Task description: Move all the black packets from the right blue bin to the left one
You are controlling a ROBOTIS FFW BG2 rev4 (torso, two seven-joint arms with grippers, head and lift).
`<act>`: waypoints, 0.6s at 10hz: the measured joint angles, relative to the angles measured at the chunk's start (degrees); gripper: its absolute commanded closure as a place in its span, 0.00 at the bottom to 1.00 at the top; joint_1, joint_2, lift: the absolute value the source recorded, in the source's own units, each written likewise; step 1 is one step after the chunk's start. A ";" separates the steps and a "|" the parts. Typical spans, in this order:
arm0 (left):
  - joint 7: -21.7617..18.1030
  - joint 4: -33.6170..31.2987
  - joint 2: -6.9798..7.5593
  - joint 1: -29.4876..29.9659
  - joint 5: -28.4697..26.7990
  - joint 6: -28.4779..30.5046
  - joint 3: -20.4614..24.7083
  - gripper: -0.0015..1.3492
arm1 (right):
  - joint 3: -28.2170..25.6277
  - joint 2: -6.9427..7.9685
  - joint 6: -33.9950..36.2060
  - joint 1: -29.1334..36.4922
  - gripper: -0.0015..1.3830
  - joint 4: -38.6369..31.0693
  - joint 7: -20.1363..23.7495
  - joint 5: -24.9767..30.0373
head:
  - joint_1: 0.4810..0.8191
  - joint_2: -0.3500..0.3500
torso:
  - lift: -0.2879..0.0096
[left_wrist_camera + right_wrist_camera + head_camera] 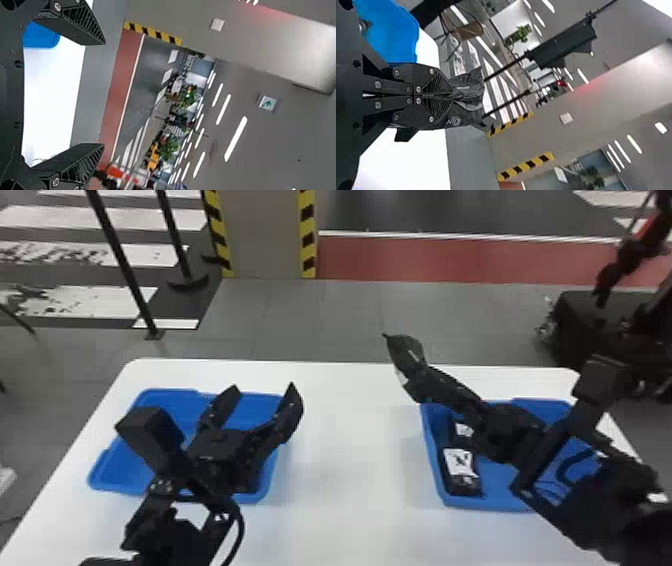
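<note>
Checking near to far, you have black packets [460, 465] lying along the right bin's [500, 503] left side; your left gripper [265, 386] is empty, spread above the left bin [117, 470]; farthest, your right gripper [451, 95] is clenched on a raised packet [407, 351]. Transfer judged in hand; next move requires carrying it leftward, left gripper closed on it, then releasing the right

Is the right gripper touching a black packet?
Touching. The right wrist view shows the right gripper shut on a black packet that sticks out beyond it.
</note>
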 measured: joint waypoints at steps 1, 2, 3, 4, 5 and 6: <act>-1.51 -3.32 0.50 -0.51 3.50 7.21 -0.37 0.08 | 2.53 -0.24 0.96 -1.32 0.87 0.76 0.75 0.05 | 0.63 0.53 | 0.60; -2.71 -5.56 0.95 -1.16 7.70 12.40 -0.84 0.08 | 5.28 -0.65 1.49 -2.83 0.87 2.20 1.35 0.06 | 0.63 0.53 | 0.60; -3.08 -7.63 1.21 -1.60 11.17 16.63 -1.05 0.08 | 7.93 -1.15 1.78 -4.09 0.87 3.30 1.64 0.03 | 0.63 0.53 | 0.60; -3.10 -9.64 1.29 -1.94 12.64 20.27 -0.90 0.08 | 10.60 -1.64 1.98 -4.85 0.87 3.61 1.83 -0.21 | 0.63 0.55 | 0.60; -3.07 -10.56 1.41 -2.34 12.85 22.11 -0.76 0.08 | 12.88 -1.96 2.04 -5.12 0.87 3.24 2.00 -0.69 | 0.63 0.59 | 0.60; -3.07 -10.78 1.43 -2.53 12.18 22.57 -0.50 0.08 | 14.60 -2.07 2.03 -5.08 0.87 2.36 2.06 -1.19 | 0.63 0.62 | 0.60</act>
